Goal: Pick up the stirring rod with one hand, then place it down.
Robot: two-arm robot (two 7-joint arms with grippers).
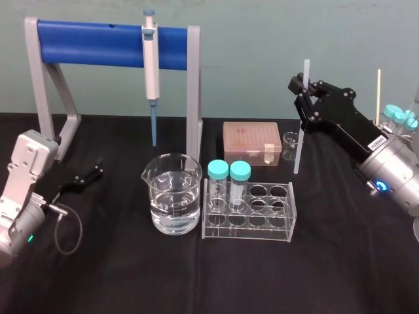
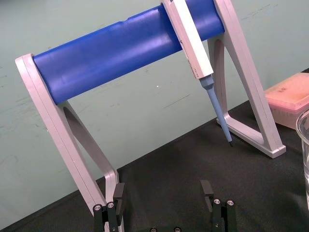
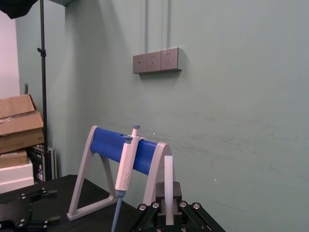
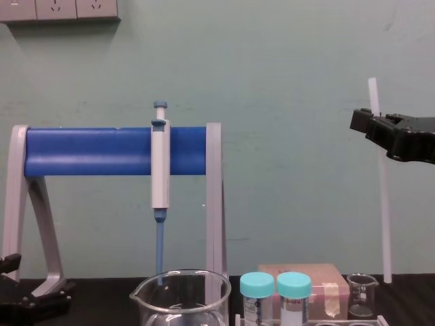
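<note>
R gripper (image 1: 302,91) is pinched on the stirring rod (image 1: 299,140) near its upper end. Rod is held upright over the desk's (image 1: 196,281) rear right area, w/ lower end just beside the small beaker (image 1: 290,145). Whether the tip touches the desk cannot be told. L gripper (image 1: 91,171) is parked near the desk's left edge, fingers spread.

Hidden: stirring rod (image 1: 298,154) section inside right gripper (image 1: 302,98); cut off: beaker (image 4: 144,302) base.
</note>
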